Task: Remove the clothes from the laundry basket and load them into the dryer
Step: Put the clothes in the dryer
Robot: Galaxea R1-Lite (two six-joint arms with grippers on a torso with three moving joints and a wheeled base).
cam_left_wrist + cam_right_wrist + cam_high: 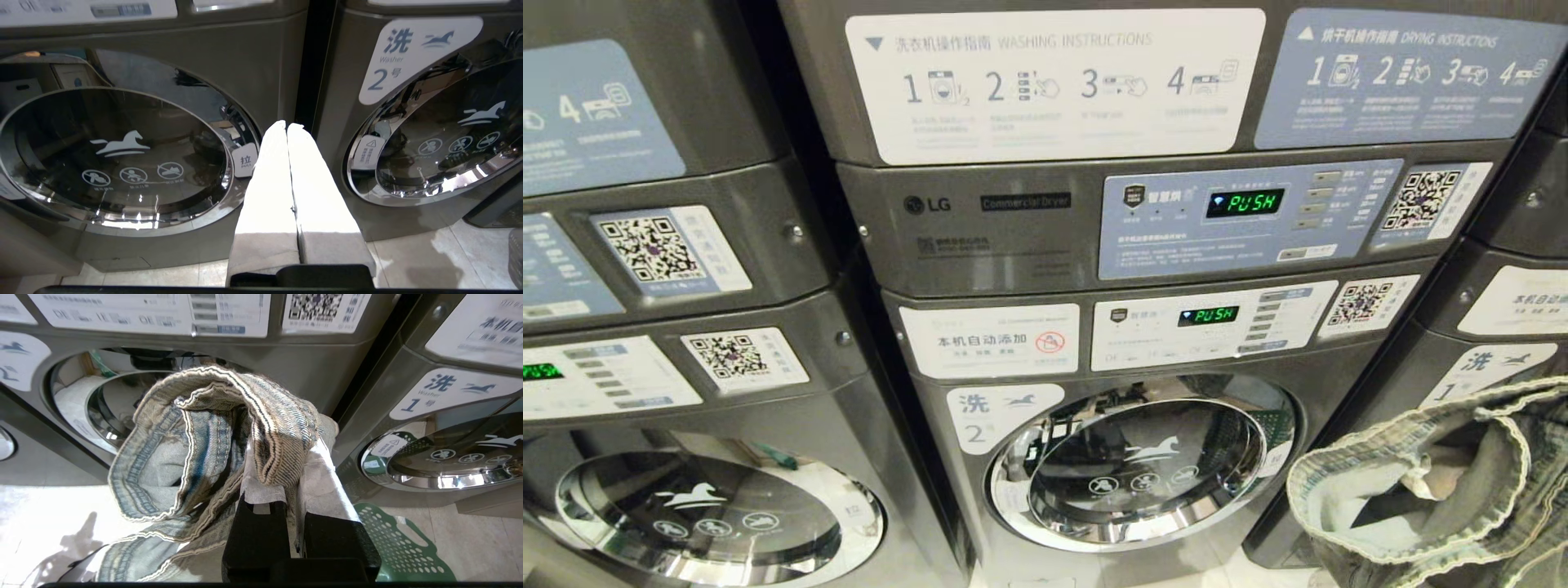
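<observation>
The clothes (pixel 1437 490), a faded denim garment with tan seams, hang bunched at the lower right of the head view, hiding the arm that carries them. In the right wrist view my right gripper (pixel 288 465) is shut on a fold of the denim (pixel 196 437), which drapes over both white-padded fingers. The green laundry basket (pixel 400 547) lies on the floor below that gripper. Of the dryer only the control strip marked Commercial Dryer (pixel 1029 204) shows; its door is out of view. My left gripper (pixel 286 124) is shut and empty, low before the gap between two machines.
The chrome-ringed washer door marked 2 (pixel 1135 474) with a horse logo sits below the dryer panel. A similar stack stands on the left (pixel 711 514) and another, marked 1 (pixel 449 453), on the right. Pale floor tiles (pixel 429 257) run along the machines.
</observation>
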